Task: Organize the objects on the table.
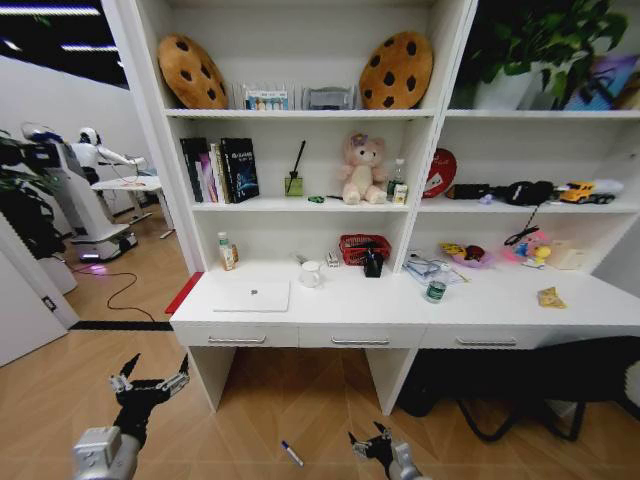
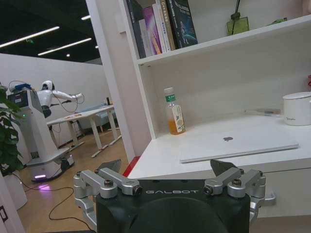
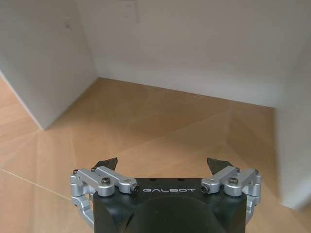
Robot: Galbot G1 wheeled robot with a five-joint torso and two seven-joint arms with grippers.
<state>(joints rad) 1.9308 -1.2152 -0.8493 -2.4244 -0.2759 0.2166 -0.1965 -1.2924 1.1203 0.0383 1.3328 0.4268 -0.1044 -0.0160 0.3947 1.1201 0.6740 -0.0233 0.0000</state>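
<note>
The long white table [image 1: 400,310] stands under a shelf unit. On it lie a thin silver laptop [image 1: 252,296] at the left, a small clear bottle with a green label [image 1: 435,290] right of centre, and a yellow snack packet [image 1: 550,297] at the far right. A pen [image 1: 292,454] lies on the wooden floor in front of the table. My left gripper [image 1: 150,380] hangs open, low and left of the table; its wrist view has the left gripper [image 2: 165,167] facing the laptop [image 2: 238,144]. My right gripper [image 1: 368,440] is open near the floor, and the right gripper [image 3: 163,164] faces the space under the table.
A white mug [image 1: 311,273], an orange drink bottle [image 1: 226,252], a red basket [image 1: 364,247] and a black item [image 1: 373,262] stand at the back of the table. A black chair [image 1: 530,385] sits low at the right. Another robot [image 1: 70,195] stands far left.
</note>
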